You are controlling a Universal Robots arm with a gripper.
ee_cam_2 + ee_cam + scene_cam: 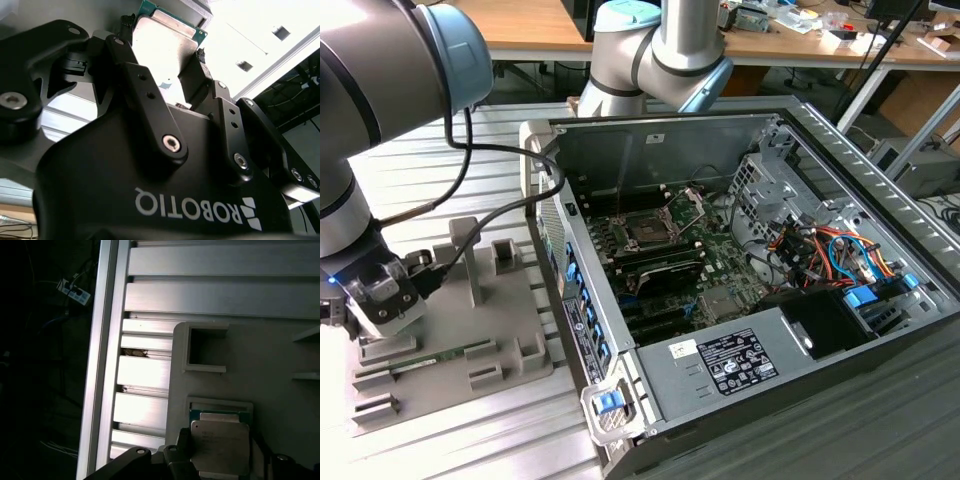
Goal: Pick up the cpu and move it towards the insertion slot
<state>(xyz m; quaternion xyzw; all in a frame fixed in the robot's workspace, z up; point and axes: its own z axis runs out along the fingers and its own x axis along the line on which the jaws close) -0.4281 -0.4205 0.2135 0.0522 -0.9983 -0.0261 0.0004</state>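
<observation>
1. The cpu (220,445) is lying silvery face up within the raised outline of a shallow recess in the grey fixture tray (260,350). The recess rim is showing just past one edge.
2. The gripper (162,50) is clamping it. In the second wrist view the black fingers (131,65) are pressing on two opposite edges, with the chip centred between them.
3. An open square pocket (205,347) is standing near on the tray, and the slatted table (145,370) is running beside the tray's edge.
4. In the exterior view the gripper is hanging over the tray at that view's left, well apart from the insertion slot (647,229), which is sitting walled inside the open computer case (720,370).
</observation>
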